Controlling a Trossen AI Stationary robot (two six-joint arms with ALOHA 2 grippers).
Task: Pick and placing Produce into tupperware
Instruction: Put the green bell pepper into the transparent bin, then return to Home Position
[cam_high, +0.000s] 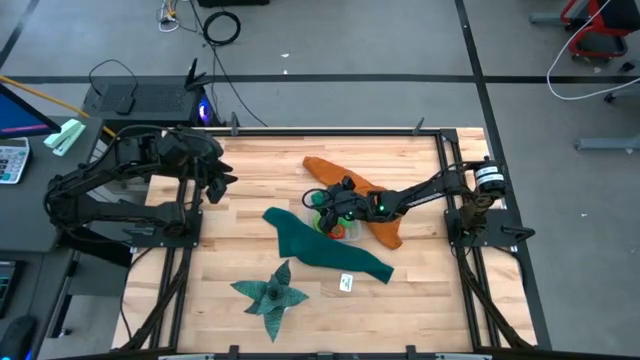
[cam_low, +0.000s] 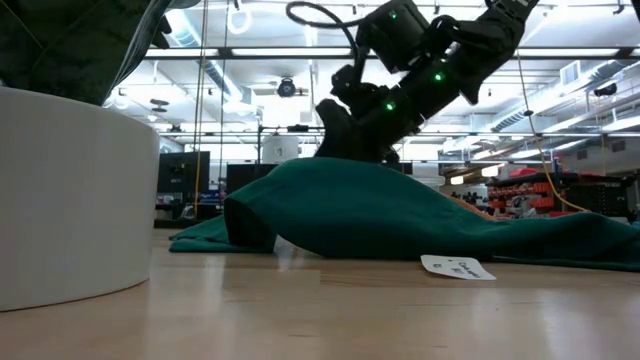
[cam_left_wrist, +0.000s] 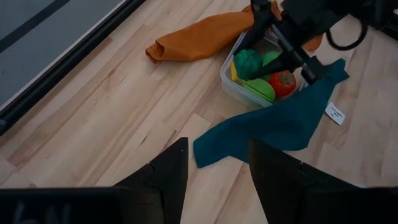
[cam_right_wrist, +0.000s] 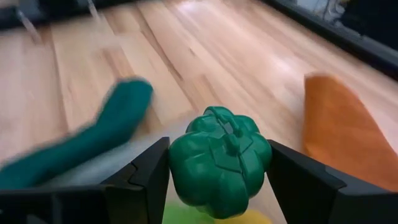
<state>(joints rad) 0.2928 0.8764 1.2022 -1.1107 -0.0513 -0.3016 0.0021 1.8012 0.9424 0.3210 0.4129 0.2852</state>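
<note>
The tupperware (cam_left_wrist: 231, 87) stands mid-table between an orange cloth (cam_high: 350, 185) and a teal cloth (cam_high: 320, 245). In it lie a red tomato (cam_left_wrist: 283, 82), a light green piece (cam_left_wrist: 261, 91) and a yellow piece (cam_left_wrist: 233, 71). My right gripper (cam_high: 335, 205) reaches in from the table's right, over the box, shut on a dark green pepper (cam_right_wrist: 219, 163). My left gripper (cam_left_wrist: 217, 155) hangs open above the table's left side, holding nothing. My right gripper pinches the dark green pepper by its two opposite sides (cam_right_wrist: 177, 168) between its two fingers (cam_right_wrist: 149, 177); the stalked top faces the wrist. The fingers slant down from the table's right. The pepper sits over the yellow and light green pieces; whether it rests on them I cannot tell.
A dark green star-shaped leafy piece (cam_high: 270, 295) and a small white card (cam_high: 346, 283) lie near the front edge. The teal cloth (cam_low: 400, 215) bulges up in front of the box in the low view. Bare wood lies at the table's left and far side.
</note>
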